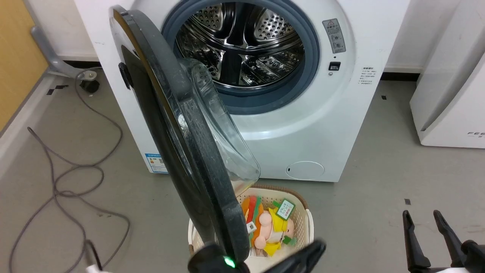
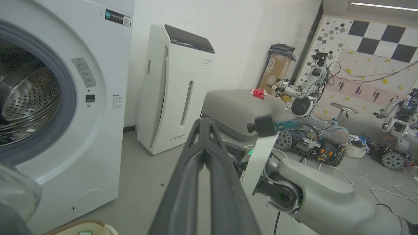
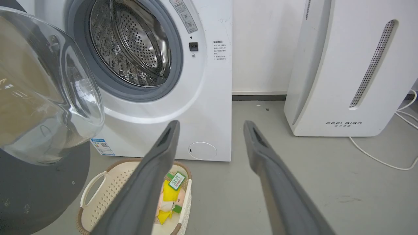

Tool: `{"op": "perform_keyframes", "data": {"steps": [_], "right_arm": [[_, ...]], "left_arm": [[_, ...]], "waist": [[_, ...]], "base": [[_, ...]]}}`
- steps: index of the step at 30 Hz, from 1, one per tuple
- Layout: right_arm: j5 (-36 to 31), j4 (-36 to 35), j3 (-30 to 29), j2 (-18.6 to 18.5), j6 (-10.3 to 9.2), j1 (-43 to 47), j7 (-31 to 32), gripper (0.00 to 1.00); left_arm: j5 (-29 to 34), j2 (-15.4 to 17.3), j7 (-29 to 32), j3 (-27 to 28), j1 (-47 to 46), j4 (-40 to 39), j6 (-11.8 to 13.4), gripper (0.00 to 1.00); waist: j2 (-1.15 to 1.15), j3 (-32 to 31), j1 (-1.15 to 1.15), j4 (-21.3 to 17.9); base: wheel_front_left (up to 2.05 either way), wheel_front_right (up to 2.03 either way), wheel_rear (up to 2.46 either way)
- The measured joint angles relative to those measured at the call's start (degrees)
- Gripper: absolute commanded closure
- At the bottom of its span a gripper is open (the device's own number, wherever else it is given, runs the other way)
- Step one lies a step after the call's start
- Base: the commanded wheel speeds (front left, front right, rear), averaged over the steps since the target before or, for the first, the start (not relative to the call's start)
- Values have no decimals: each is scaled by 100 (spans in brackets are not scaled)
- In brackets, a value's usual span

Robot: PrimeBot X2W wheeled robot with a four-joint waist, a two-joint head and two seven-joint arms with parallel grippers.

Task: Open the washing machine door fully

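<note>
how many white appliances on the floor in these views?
2. The washing machine stands at centre of the head view, and the tall white unit stands to its right, against the same wall. Others could stand outside the frames.

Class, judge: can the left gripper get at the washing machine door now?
Likely yes: the left gripper sits beside the washing machine door's bottom rim with nothing between, though it is shut and points away.

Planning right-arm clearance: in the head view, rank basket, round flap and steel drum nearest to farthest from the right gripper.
From the right gripper:
1. Basket, floor, to its left.
2. Round flap, low on the washing machine front.
3. Steel drum, higher, inside the opening.
</note>
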Motion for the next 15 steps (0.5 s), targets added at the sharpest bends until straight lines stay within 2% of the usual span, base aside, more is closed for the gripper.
{"op": "perform_keyframes", "data": {"steps": [1,2,5,15], "right_arm": [[0,4,-8,0,0,2,1,0],[0,10,-9,0,0,3,1,0],[0,11,2,0,0,4,1,0],[42,40,16,1,0,-13,9,0]], "left_arm": [[-149,85,350,-97,191,312,71,100],[-177,121,453,-136,225,459,99,100],[-216,132,487,-143,294,858,159,100],[-20,-172,-120,301,-373,1992,272,100]], "waist": [[0,-17,0,-7],[0,-27,0,-8],[0,-30,0,-19],[0,88,0,-36]], "base": [[0,0,0],[0,0,0],[0,0,0],[0,0,0]]}}
